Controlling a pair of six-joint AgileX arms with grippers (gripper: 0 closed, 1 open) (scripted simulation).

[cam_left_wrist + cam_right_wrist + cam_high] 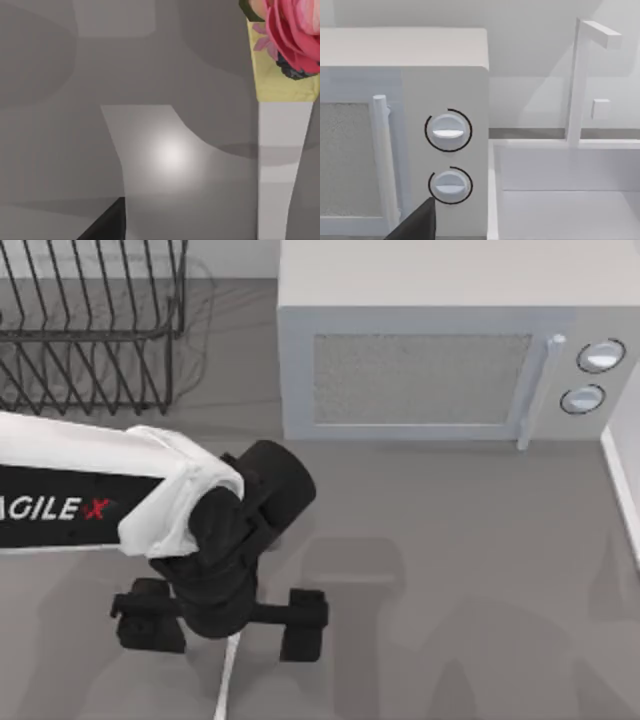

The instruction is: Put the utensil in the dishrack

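Your utensil (pixel 226 680) lies on the grey table (pixel 450 590) at the top view's lower left, its cream-white handle running out from under the left gripper (pixel 225 625). In the left wrist view the handle (pixel 277 165) ends in a yellow band and pink-red roses (pixel 292 35). The left gripper hangs right over the handle with its jaws spread wide, one dark finger (pixel 303 624) on each side. The dishrack (pixel 90 320) stands at the far left, well apart, beside the microwave (pixel 440 350). You cannot tell how the right arm's jaws stand; its wrist view faces the microwave's two dials (pixel 448 131).
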